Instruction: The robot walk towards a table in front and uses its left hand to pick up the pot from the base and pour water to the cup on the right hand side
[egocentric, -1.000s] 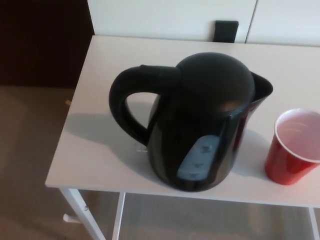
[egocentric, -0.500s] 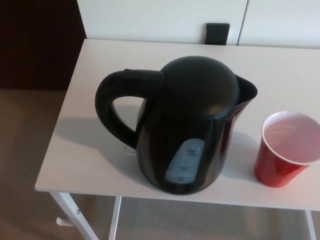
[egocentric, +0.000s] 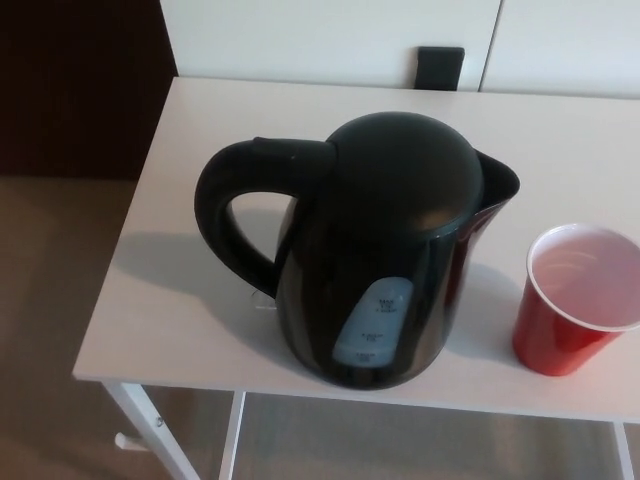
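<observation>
A white table (egocentric: 180, 300) carries a black pot (egocentric: 380, 250) and, right of it, a red cup (egocentric: 560, 335).

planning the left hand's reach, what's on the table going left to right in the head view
kettle handle → kettle body → spout → red cup. No robot hand shows.
</observation>
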